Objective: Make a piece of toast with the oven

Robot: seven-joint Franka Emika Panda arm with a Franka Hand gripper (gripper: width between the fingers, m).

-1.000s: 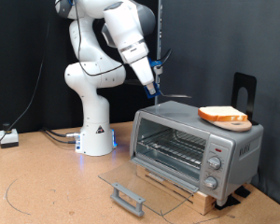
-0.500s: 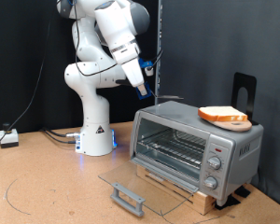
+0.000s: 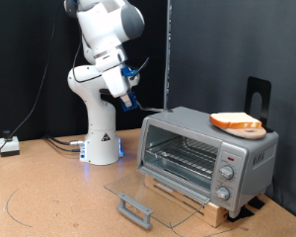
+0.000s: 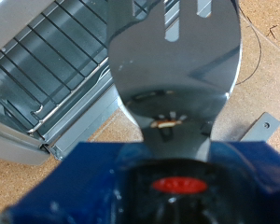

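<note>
The piece of toast (image 3: 237,122) lies on top of the oven (image 3: 212,158), toward the exterior view's right. The oven's glass door (image 3: 153,193) is dropped open with its grey handle (image 3: 135,208) at the front, and the wire rack (image 3: 183,156) is bare. My gripper (image 3: 127,97) hangs to the left of the oven, about level with its top and clear of it. It is shut on a metal spatula (image 4: 177,65) with a slotted blade, held by blue fingers (image 4: 93,177). In the wrist view the open oven (image 4: 47,65) and its rack lie beyond the blade.
The oven stands on a wooden block (image 3: 187,205) on the brown table. The robot's white base (image 3: 101,143) is behind, at the left. A black stand (image 3: 258,97) rises behind the oven. Cables and a small box (image 3: 8,146) lie at the far left.
The arm has swung toward the exterior view's left and lower, carrying the spatula away from above the oven top. The toast and the oven have not moved.
</note>
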